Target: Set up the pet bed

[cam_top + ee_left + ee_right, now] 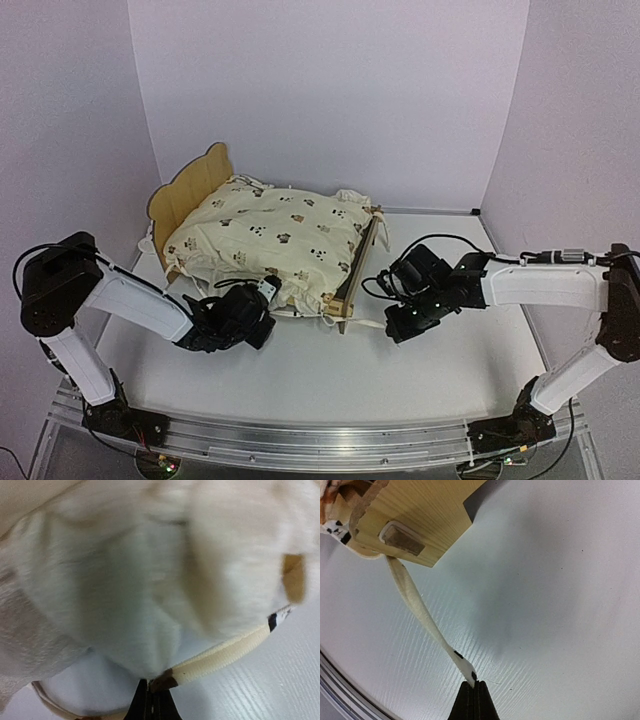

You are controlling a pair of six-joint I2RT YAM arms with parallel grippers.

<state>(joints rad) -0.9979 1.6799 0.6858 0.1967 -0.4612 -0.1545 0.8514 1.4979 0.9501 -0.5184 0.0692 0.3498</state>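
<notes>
pale lilac walls (pixel 330 90) close me in on three sides; my white tabletop (pixel 330 375) (faint wood grain up close) ends in a metal rail (pixel 300 437) at the near edge, evenly lit.

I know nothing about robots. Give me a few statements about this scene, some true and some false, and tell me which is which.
1. The right tool is shut on a cream strap that leads up to a corner of the wooden pet bed. True.
2. The animal-print cover lies flat on the table beside the bed. False: it is draped over the bed.
3. The left tool is open and clear of the fabric. False: it is shut on the cover's cream trim.
4. The headboard is at the bed's far left end in the top view. True.
</notes>
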